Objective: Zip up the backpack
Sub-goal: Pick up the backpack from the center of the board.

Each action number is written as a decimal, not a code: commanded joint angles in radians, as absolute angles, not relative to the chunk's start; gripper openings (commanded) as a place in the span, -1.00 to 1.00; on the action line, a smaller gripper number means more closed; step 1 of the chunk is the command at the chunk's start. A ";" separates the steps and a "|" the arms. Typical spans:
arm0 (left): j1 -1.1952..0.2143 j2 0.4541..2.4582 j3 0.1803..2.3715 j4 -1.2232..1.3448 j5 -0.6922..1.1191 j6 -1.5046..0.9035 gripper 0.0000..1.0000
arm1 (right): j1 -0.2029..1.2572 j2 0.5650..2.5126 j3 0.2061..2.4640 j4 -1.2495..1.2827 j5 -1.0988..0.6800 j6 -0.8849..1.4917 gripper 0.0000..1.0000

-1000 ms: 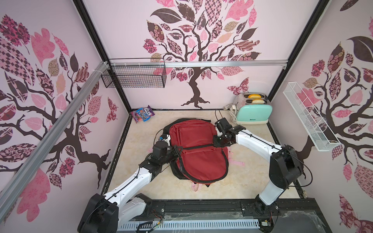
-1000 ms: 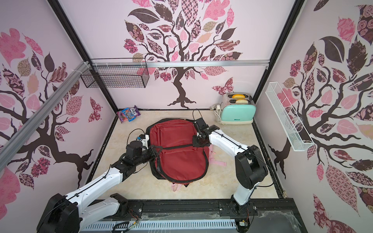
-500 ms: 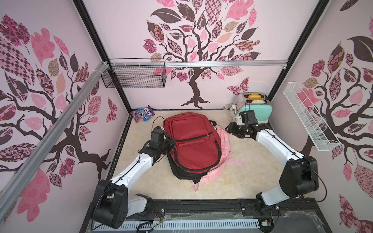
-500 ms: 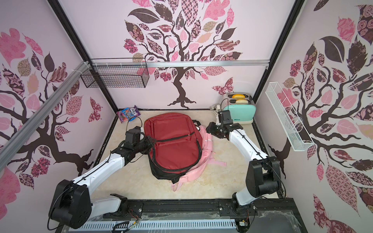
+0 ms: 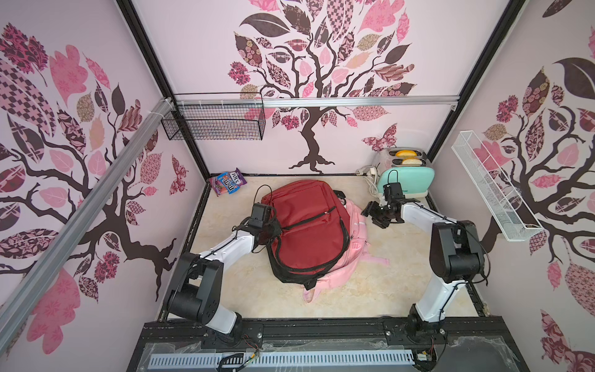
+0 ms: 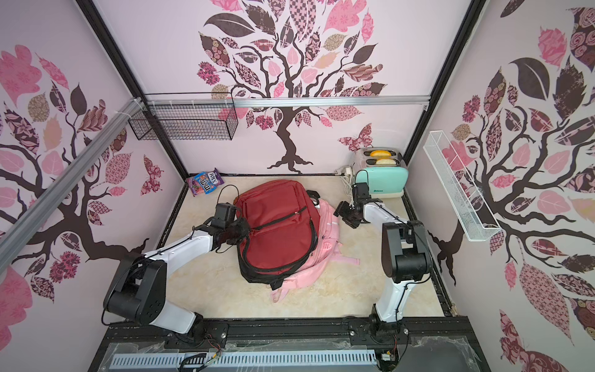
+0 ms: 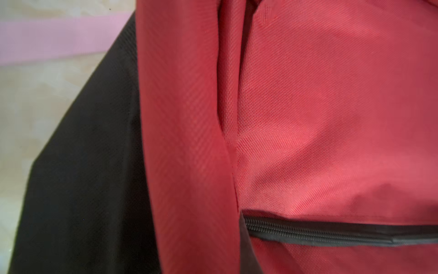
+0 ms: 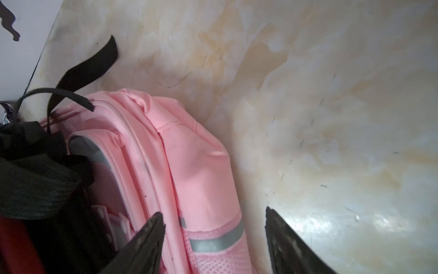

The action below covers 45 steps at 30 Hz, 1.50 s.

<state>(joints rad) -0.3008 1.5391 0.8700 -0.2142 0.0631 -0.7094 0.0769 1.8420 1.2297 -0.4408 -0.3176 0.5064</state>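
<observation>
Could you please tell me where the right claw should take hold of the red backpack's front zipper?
Probably the small pull tab at the zipper's end nearest the pink backpack. It seems to lie flat on the red backpack, so come from above, the open right claw straddling it.

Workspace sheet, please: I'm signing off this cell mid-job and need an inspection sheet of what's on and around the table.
Surface: marbled tabletop, faint dark scuffs.
Job's things: red backpack lies on a pink backpack; its front zipper looks shut.
Clutter: candy bag in the back corner; toaster with bread.
Grippers: left gripper shut at the red backpack's side; right gripper open, empty, beside the pink backpack.
Cables: white cord by the toaster; black loops on both wrists.
Surroundings: black wire basket, white wire shelf, tree-decal walls.
</observation>
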 commanded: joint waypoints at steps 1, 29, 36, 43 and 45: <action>-0.294 1.614 0.828 -0.336 -0.019 -0.696 -1.00 | 0.069 1.870 1.211 -0.346 -0.448 0.537 0.39; -0.293 1.589 0.807 -0.317 -0.003 -0.710 -1.00 | 0.330 1.564 1.345 -0.568 -0.487 0.379 -1.00; -0.290 1.548 0.786 -0.334 -0.021 -0.722 -1.00 | 0.504 1.425 1.520 -0.851 -0.234 0.285 -1.00; -0.290 1.541 0.756 -0.313 -0.012 -0.736 -1.00 | 0.558 1.323 1.632 -1.015 -0.054 0.256 -1.00; -0.290 1.546 0.752 -0.306 -0.009 -0.740 -1.00 | 0.558 1.298 1.658 -1.036 -0.045 0.247 -1.00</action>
<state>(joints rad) -0.2859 1.5242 0.7830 -0.2466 0.0166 -0.7242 0.5343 1.3819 1.5585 -1.0206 -0.0479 0.3157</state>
